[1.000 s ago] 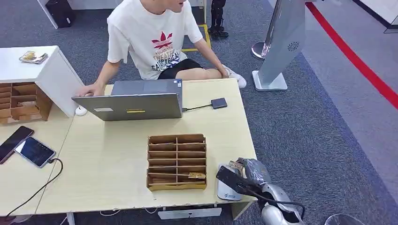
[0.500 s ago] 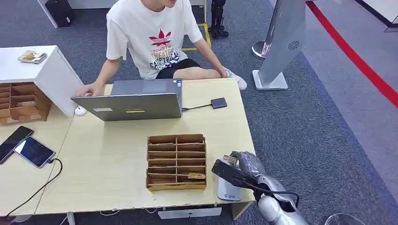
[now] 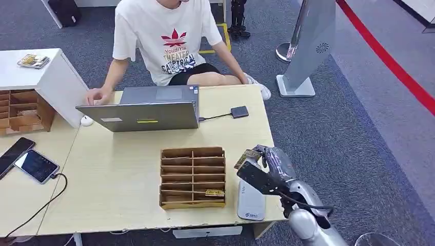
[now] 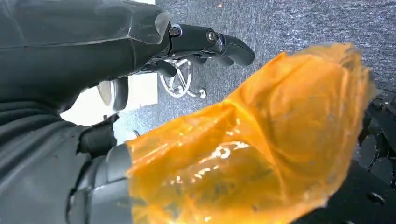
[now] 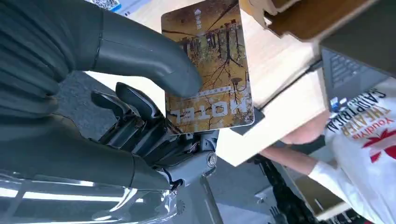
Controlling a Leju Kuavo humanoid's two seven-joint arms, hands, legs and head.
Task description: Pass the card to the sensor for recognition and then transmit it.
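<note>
Right hand around card

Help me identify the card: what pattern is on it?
Brown-gold tree scene with white "HOTEL" lettering on the card, clearest in the right wrist view.

Pale wooden table bearing open laptop, compartmented wooden organizer, grey card sensor, small dark adapter.

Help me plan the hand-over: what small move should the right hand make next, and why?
Probably carry the card onward toward the person: the right hand holds it lifted beyond the sensor, which lies bare on the table.
</note>
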